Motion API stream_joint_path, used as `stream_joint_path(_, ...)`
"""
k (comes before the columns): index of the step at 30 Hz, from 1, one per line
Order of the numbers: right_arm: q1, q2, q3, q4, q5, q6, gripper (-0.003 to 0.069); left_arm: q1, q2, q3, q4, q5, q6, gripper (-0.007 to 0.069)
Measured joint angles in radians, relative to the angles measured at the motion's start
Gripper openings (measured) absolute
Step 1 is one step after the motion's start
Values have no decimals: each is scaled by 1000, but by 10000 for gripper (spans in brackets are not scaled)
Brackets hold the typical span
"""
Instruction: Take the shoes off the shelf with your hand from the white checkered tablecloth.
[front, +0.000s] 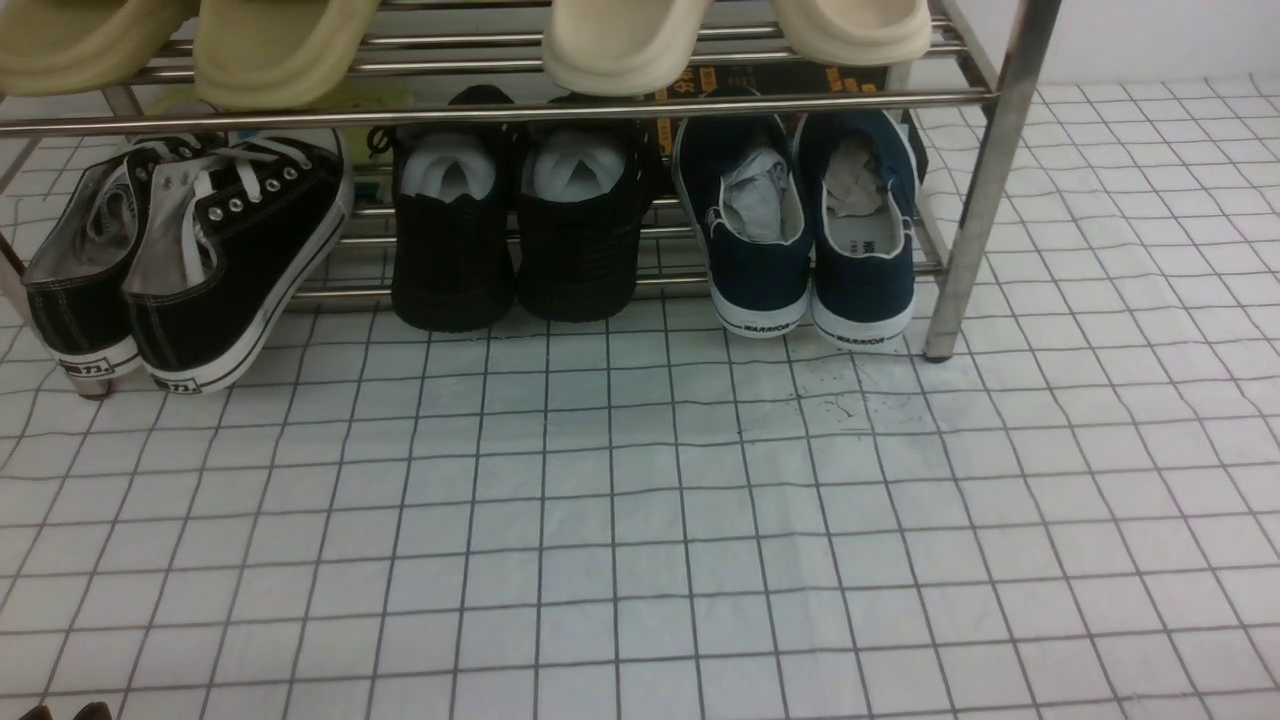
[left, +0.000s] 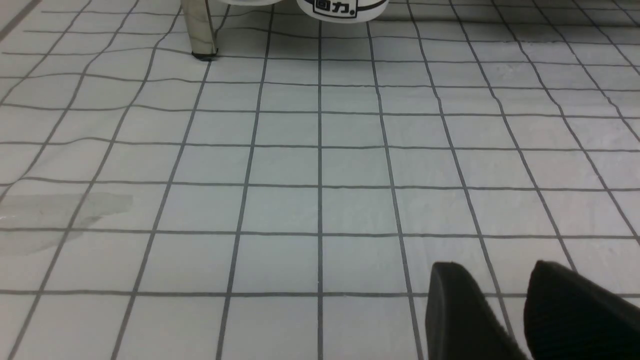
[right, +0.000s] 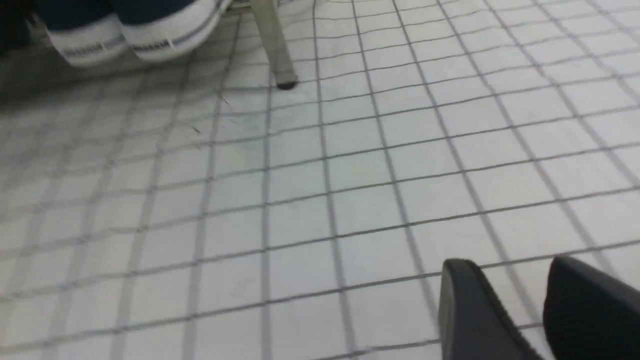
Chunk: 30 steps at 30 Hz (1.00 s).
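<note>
Navy shoes (front: 860, 270) rest low on the shelf (front: 985, 180), well apart from the right hand (right: 505, 265), which hangs released and empty.

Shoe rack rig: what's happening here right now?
Nothing is being handled yet. The navy shoes sit on the lowest tier of the shelf, at its right end, beside the all-black pair. The left tool and right tool both hang open and empty over the white checkered tablecloth, short of the shelf.
</note>
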Motion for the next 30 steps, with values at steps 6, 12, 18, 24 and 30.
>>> stream_joint_path(6, 0, 0, 8, 360, -4, 183, 239, 0, 0, 0, 0, 0, 0, 239)
stream_joint_path(12, 0, 0, 1, 433, -43, 187, 228, 0, 0, 0, 0, 0, 0, 239)
stream_joint_path(18, 0, 79, -281, 302, -42, -64, 66, 0, 0, 0, 0, 0, 0, 239)
stream_joint_path(24, 0, 425, -543, 67, 401, -157, -11, 0, 0, 0, 0, 0, 0, 239)
stream_joint_path(30, 0, 748, -614, 76, 657, -204, 0, 0, 0, 0, 0, 0, 0, 239)
